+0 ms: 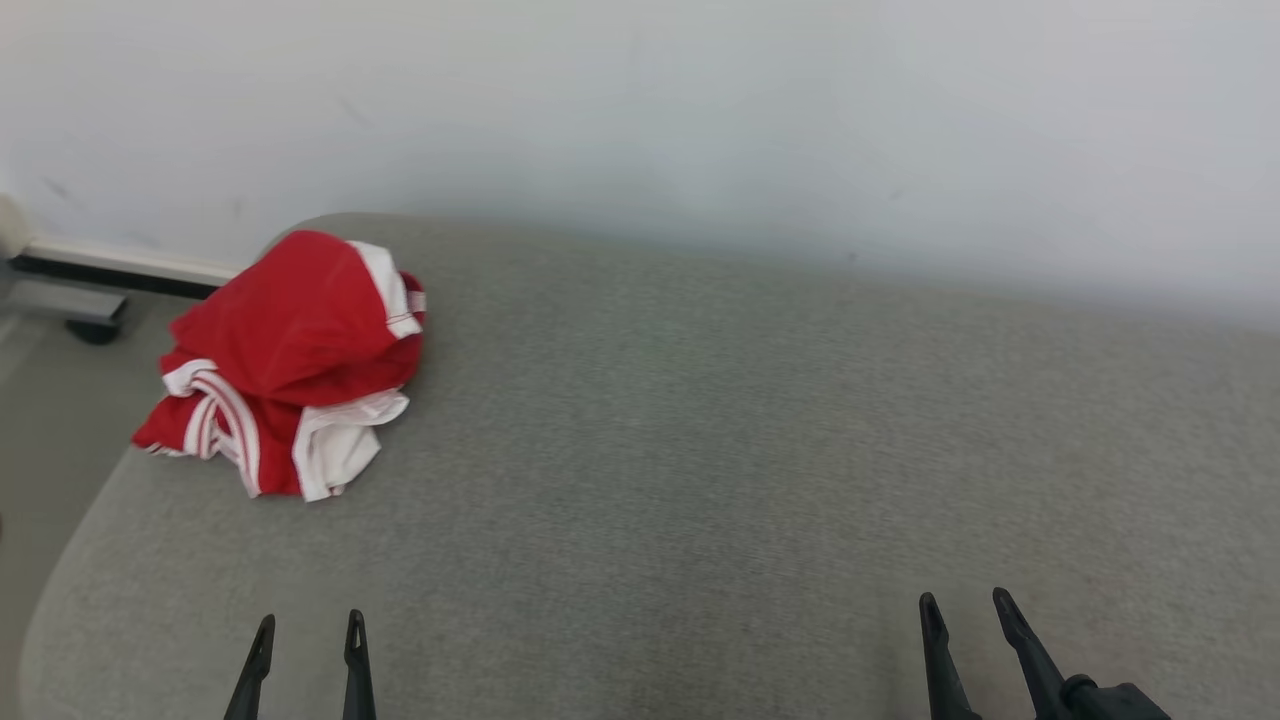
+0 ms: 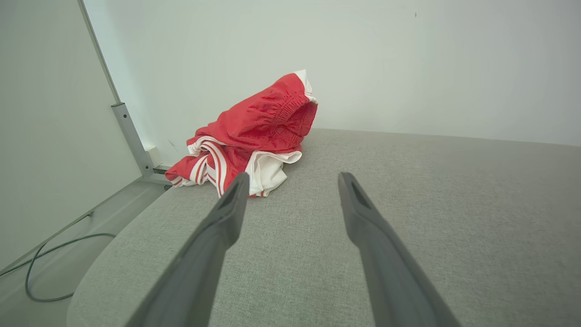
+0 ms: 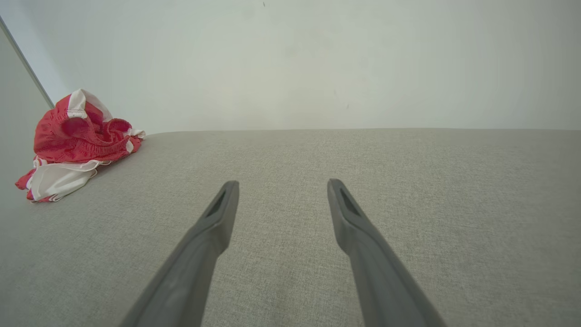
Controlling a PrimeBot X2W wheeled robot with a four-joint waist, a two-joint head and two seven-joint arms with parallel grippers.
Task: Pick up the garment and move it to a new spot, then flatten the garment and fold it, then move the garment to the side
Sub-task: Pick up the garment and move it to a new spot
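From my head, the red and white garment [image 1: 290,360] lies bunched in a heap at the far left corner of the grey soft top [image 1: 700,450]. It sits close to the back edge by the wall [image 1: 700,120]. One red bit reaches the rounded left edge, where the top drops to the floor [image 1: 60,400]. My left claw [image 1: 309,625] is at the bottom left, near the front edge. Its two fingers are apart and hold nothing. My right claw [image 1: 964,600] is at the bottom right, apart too and empty. A wide flat stretch of grey runs from the heap all the way to the right.

From my left wrist, the heap is ahead and a little to the left of my spread fingers, not touching them. The top curves down on the left. Past that edge a green cord [image 2: 41,259] lies on the floor, and a metal post [image 2: 131,136] stands near the corner.

From my right wrist, the heap is far off to the left, well apart from my spread fingers. Flat grey top lies ahead up to the wall.
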